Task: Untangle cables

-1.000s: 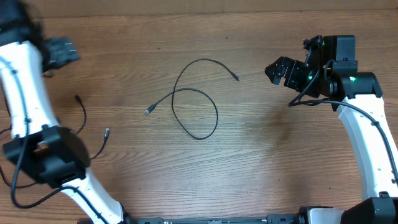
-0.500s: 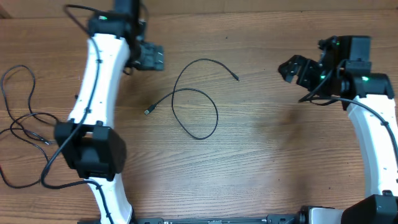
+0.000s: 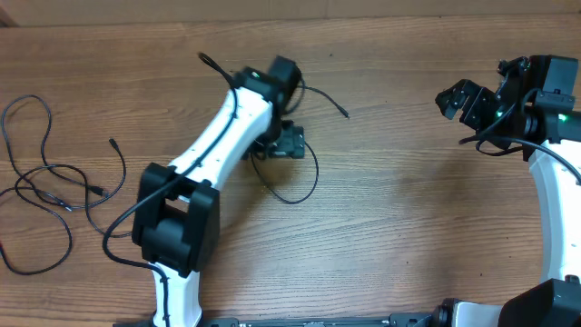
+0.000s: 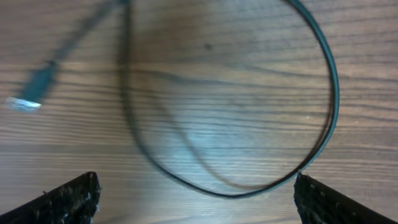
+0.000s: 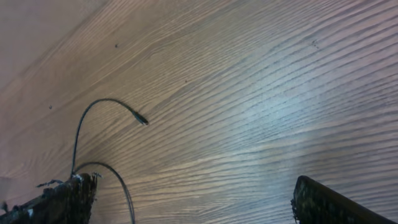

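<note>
A single looped black cable lies at the table's middle, one plug end pointing right. My left gripper hovers over its loop, open and empty. In the left wrist view the loop curves between the open fingers, and a silver-tipped plug lies blurred at the upper left. A tangle of several black cables lies at the far left. My right gripper is open and empty at the upper right, apart from all cables. The right wrist view shows its fingers and the cable's end.
The left arm stretches diagonally across the table from its base and hides part of the looped cable. The wooden table is bare on the right half. The table's far edge runs along the top.
My left arm has swung from the far left across to the middle, over the looped cable, uncovering the tangle at the left. My right gripper has drifted to the right.
</note>
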You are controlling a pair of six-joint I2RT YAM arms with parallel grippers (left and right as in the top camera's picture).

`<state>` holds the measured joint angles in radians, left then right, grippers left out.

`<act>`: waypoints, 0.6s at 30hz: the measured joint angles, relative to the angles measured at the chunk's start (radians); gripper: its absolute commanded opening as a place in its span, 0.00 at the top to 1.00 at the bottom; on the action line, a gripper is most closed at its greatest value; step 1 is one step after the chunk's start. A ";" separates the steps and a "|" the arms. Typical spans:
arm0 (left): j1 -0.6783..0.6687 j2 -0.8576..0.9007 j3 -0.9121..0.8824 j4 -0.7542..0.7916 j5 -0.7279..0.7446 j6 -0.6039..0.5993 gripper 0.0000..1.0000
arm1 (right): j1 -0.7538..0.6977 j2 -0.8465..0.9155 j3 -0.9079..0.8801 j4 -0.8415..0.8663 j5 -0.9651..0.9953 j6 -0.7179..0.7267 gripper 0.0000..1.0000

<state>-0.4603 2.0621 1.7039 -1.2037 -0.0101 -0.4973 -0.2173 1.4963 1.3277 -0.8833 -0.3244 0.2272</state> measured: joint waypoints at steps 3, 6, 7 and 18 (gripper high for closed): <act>-0.046 0.000 -0.078 0.063 0.001 -0.074 0.00 | 0.000 0.000 0.000 -0.002 0.000 -0.007 0.00; -0.076 0.000 -0.142 0.102 0.009 -0.144 0.00 | 0.000 0.000 0.000 -0.003 0.000 -0.013 0.00; -0.080 0.000 -0.160 0.113 0.013 -0.169 0.00 | 0.000 0.000 0.000 -0.003 0.000 -0.014 0.00; -0.084 0.000 -0.275 0.182 0.037 -0.328 0.16 | 0.000 0.000 0.000 -0.010 0.000 -0.019 0.00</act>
<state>-0.5438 2.0621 1.4284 -1.0214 0.0269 -0.8249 -0.2173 1.4963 1.3277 -0.8936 -0.3248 0.2085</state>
